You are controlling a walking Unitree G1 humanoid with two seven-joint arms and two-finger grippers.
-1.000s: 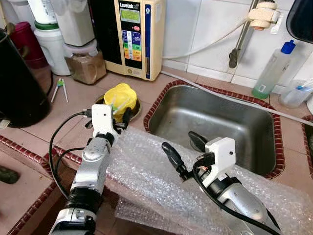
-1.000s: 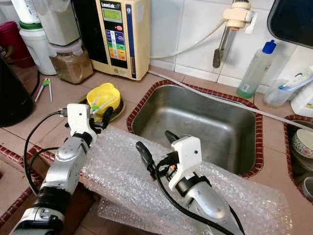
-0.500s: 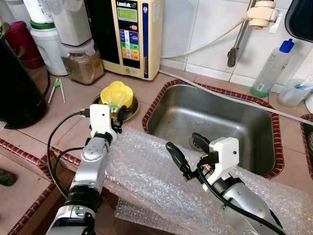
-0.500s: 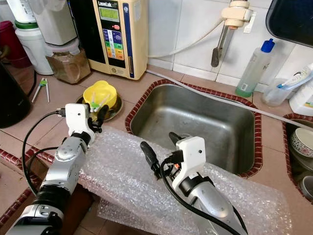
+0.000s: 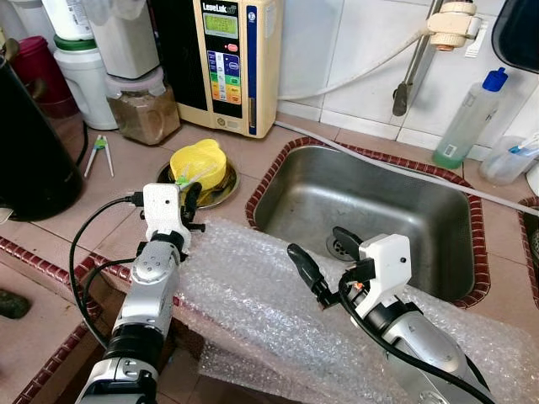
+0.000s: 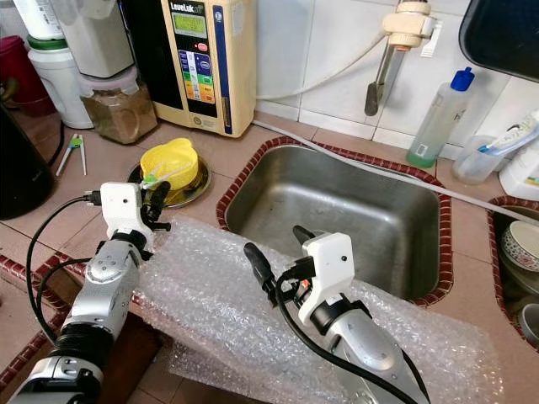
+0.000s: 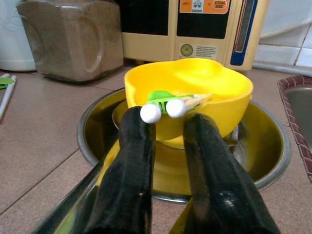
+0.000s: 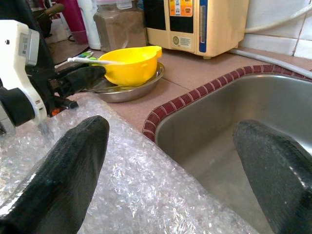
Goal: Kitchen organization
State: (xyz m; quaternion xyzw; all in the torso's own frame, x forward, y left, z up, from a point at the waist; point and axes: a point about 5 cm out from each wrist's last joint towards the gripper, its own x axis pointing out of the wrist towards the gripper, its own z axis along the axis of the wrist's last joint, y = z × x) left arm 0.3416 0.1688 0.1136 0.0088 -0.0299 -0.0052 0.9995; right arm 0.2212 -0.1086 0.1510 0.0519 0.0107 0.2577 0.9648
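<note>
Left gripper [image 5: 190, 195], left of centre in the eye views, sits at the near rim of the yellow bowl [image 5: 199, 163]; its fingers [image 7: 134, 161] are nearly together with a narrow gap, their tips holding two white-ended sticks [image 7: 161, 109] that lie across the bowl's rim with a green piece. The bowl stands in a steel dish [image 5: 224, 190] on the tiled counter [image 5: 126, 177], left of the sink [image 5: 370, 210].

Right gripper [image 5: 324, 257], lower centre, hovers with fingers [image 8: 63, 170] spread wide over the bubble wrap [image 5: 253, 311], which drapes across the counter's front edge and the sink's near rim.

Behind the bowl, upper left: a cream appliance with a button panel [image 5: 240, 59] and a jar of brown powder [image 5: 143, 109]. Tongs [image 5: 99, 151] lie at far left. A bottle with a blue cap [image 5: 472, 118] stands at upper right.
</note>
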